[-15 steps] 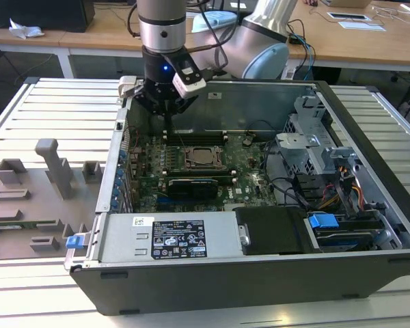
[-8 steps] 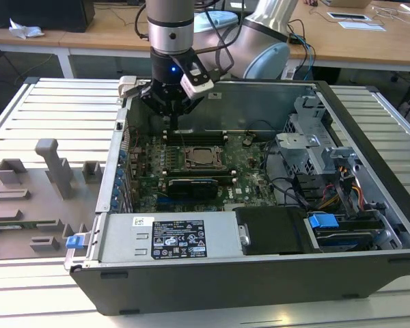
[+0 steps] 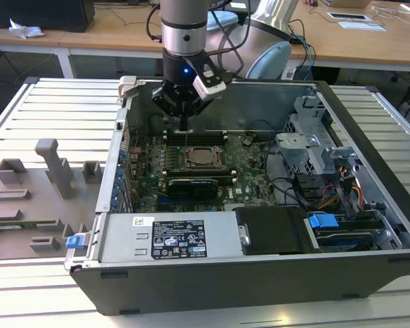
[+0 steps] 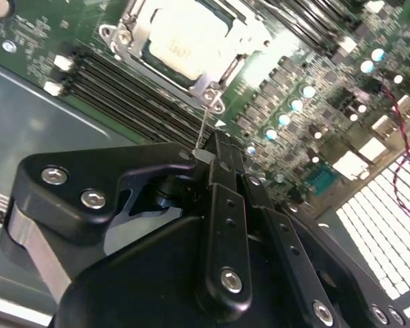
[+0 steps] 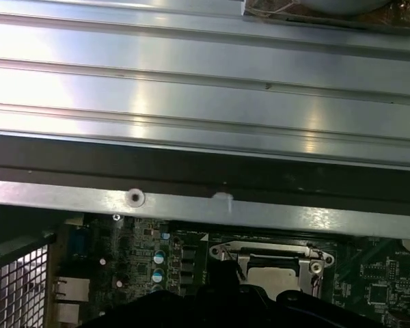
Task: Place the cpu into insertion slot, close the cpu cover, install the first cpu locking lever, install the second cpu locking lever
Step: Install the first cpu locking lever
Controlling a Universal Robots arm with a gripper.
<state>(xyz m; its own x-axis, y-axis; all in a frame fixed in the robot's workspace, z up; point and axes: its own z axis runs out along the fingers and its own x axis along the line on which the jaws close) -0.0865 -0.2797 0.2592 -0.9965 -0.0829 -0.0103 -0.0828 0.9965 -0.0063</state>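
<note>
Cpu point(image 4: 181, 41), a light, rigid, fragile chip best handled by its edges, sits in the insertion slot point(image 3: 201, 158) with the cpu cover point(image 4: 222, 17) down around it, inside the computer case point(image 3: 369, 130). The gripper point(image 4: 203, 154) hangs beside the socket, clenched on a thin lever wire point(image 4: 203, 123).

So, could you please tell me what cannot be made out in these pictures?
- Locking lever: its tip is hidden by the gripper, second wrist view.
- Insertion slot: one edge is behind the gripper, first wrist view.
- Cpu cover: latch state too small, exterior view.
</note>
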